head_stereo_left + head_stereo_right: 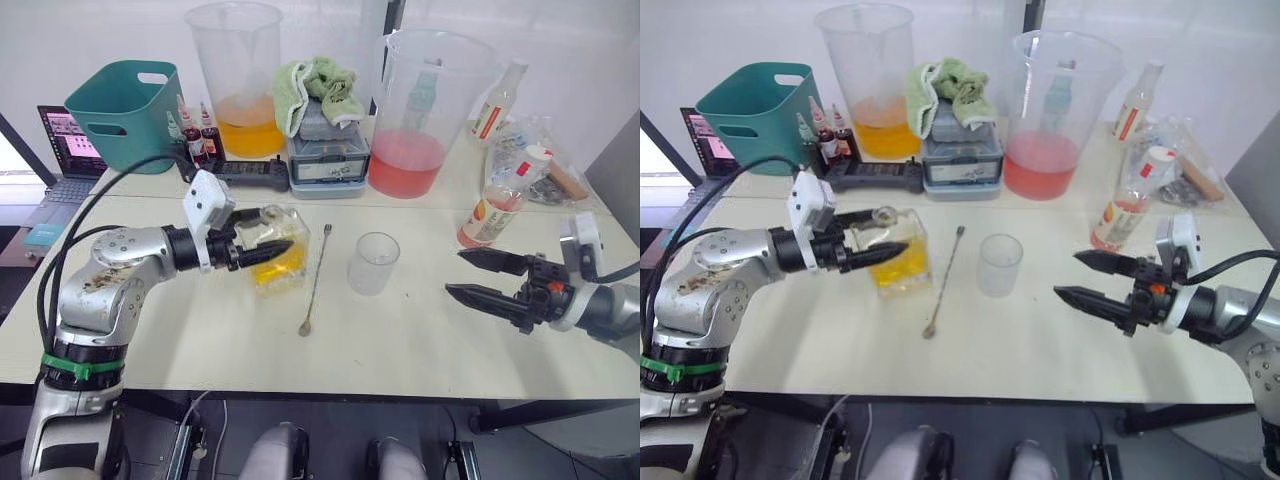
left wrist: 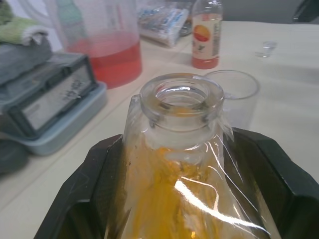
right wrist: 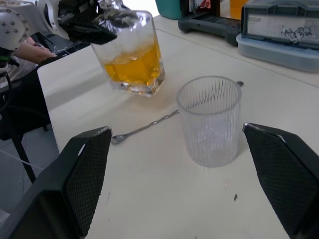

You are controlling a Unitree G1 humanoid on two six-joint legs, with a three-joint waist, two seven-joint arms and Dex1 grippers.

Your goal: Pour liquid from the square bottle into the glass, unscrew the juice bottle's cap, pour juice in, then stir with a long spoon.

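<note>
While clear square glass bottle of amber liquid (image 1: 278, 258) is held above desk (image 1: 420, 340), left gripper (image 1: 262, 240) fingers clamp it for pouring; ribbed clear glass (image 1: 373, 263) nearby; right gripper (image 1: 490, 277) fingers spread, empty.

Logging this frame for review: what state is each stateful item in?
Square bottle: uncapped, part full of amber liquid, tilted.
Glass: upright, empty.
Juice bottle: upright, capped.
Long spoon: lying flat.
Left pincer: shut on square bottle.
Right pincer: open.
</note>
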